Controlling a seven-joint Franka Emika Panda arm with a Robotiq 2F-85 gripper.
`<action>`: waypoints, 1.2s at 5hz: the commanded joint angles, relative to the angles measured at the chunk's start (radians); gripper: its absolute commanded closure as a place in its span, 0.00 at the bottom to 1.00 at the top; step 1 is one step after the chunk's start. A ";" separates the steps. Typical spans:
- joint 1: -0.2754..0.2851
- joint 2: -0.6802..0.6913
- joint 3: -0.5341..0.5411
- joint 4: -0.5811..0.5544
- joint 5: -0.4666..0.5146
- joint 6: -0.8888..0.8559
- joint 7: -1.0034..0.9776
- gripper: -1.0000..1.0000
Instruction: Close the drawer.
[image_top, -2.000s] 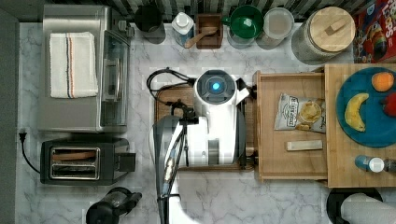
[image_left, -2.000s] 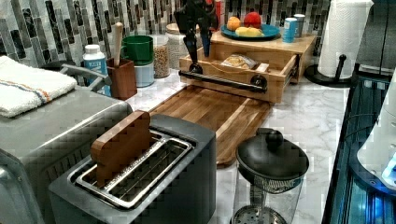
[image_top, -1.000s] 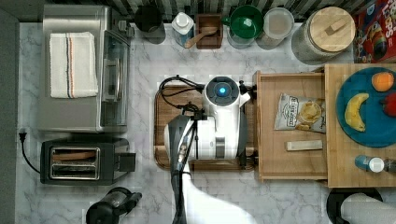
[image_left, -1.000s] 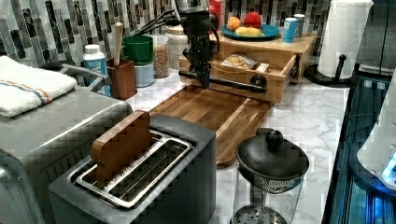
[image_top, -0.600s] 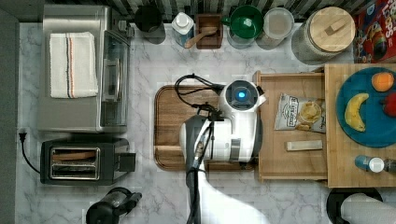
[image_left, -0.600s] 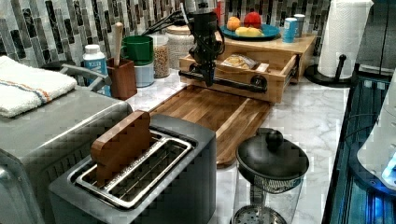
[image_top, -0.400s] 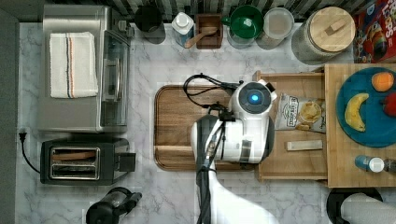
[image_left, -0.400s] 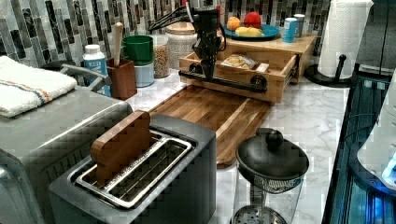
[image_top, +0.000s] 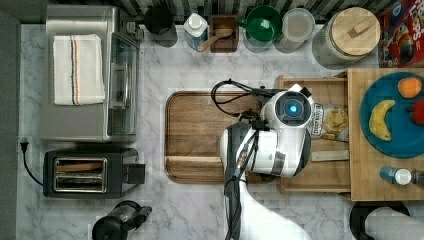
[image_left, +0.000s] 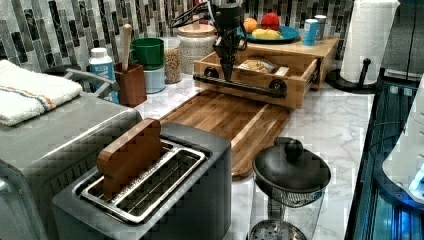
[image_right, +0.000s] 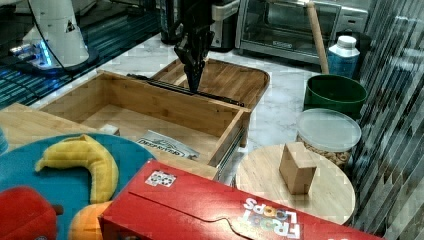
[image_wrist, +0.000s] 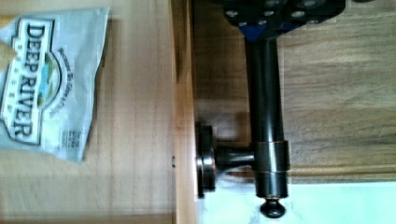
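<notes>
Marble desk (image_top: 200, 65) carries a brown wooden tray (image_top: 200, 135) and, touching its edge on the top view's right, the drawer (image_right: 150, 107) — pulled out from under a wooden countertop (image_top: 360, 185) bearing a blue plate (image_top: 395, 145). In the top view the arm's white body hides the drawer's front rim and part of the chip bag (image_wrist: 44, 79) inside. The gripper (image_left: 228, 75) points down at the drawer's dark handle bar (image_wrist: 266, 126), tips at the bar; whether the jaws are clamped on it, I cannot tell.
</notes>
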 joint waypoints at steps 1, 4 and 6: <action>-0.054 0.083 -0.054 -0.001 -0.021 0.075 -0.129 1.00; -0.144 0.105 -0.110 0.060 -0.031 0.050 -0.359 1.00; -0.207 0.136 -0.113 0.133 -0.033 0.009 -0.469 1.00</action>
